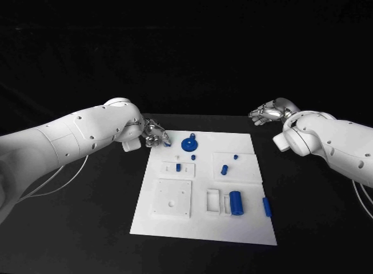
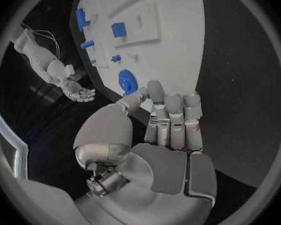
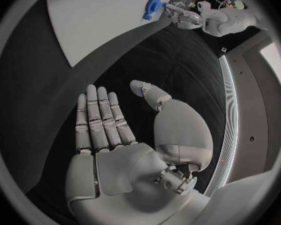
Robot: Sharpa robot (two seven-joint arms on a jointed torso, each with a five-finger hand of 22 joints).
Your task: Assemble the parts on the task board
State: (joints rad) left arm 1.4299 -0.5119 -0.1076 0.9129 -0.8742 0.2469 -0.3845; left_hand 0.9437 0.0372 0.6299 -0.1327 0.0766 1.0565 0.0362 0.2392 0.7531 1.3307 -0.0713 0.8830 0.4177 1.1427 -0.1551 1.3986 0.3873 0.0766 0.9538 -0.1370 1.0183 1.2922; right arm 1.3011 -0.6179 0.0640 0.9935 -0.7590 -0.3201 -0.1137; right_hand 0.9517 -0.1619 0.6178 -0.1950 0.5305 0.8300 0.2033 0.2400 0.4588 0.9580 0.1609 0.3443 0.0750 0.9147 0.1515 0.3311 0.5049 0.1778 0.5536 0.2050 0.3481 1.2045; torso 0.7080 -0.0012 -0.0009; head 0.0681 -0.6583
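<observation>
Lying mid-desk on the black table (image 1: 87, 228), the white task board (image 1: 204, 188); left hand (image 1: 156, 136) closed on a small blue part at its far left corner, right hand (image 1: 267, 113) released beyond its far right corner.

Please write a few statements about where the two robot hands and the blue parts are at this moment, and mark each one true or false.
1. The left robot hand is near the far left corner of the white board, close to the blue round part. True.
2. The right robot hand holds a blue part. False: its fingers are apart and it holds nothing.
3. The right robot hand is over the middle of the board. False: it is over the black table, beyond the board's far right corner.
4. A blue cylinder lies near the front of the board. True.
5. The left robot hand holds nothing. False: it holds a small blue part.
</observation>
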